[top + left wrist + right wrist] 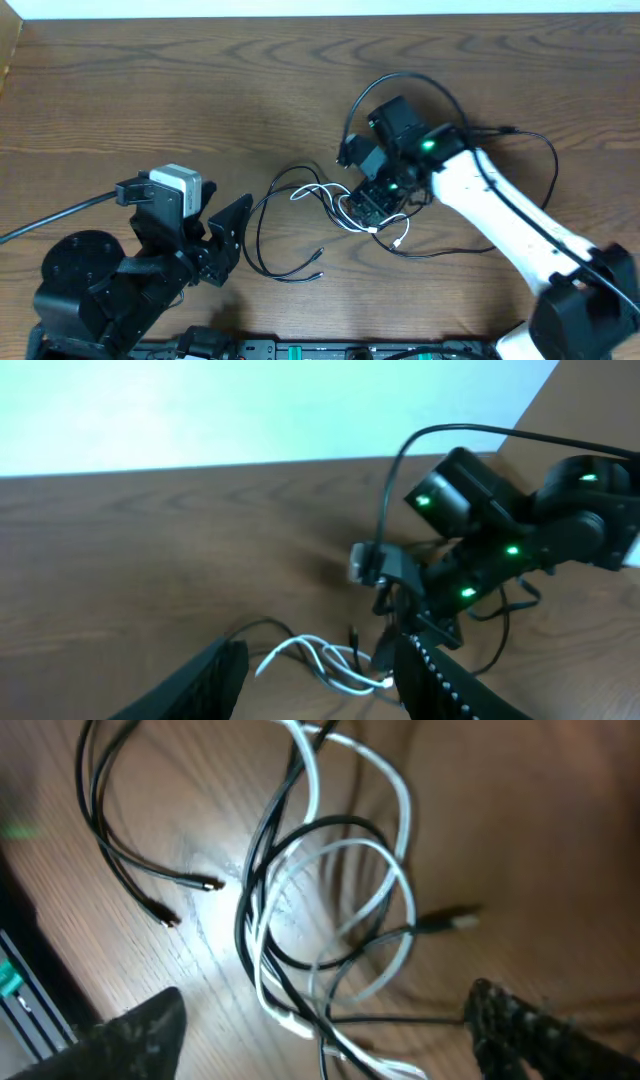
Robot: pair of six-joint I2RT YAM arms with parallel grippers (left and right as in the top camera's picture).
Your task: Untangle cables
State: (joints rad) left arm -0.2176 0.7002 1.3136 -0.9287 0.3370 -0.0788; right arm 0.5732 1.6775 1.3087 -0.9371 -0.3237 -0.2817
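Observation:
The cables (325, 205) lie tangled on the wooden table: thin black cords looped with one white cord (345, 222). Black loops trail left, with two plug ends (317, 262) toward the front. My right gripper (378, 203) hovers directly over the knot with jaws open; in the right wrist view the black and white strands (330, 920) run between its two fingers (325, 1040), held by neither. My left gripper (228, 235) is open and empty, to the left of the cables; its wrist view shows the white cord (320, 660) ahead between its fingers (318, 682).
The right arm's own thicker black cable (520, 140) arcs over the table behind the tangle. The table's front edge with dark hardware (300, 350) lies close in front of the plug ends. A light wall (200, 410) borders the far table edge.

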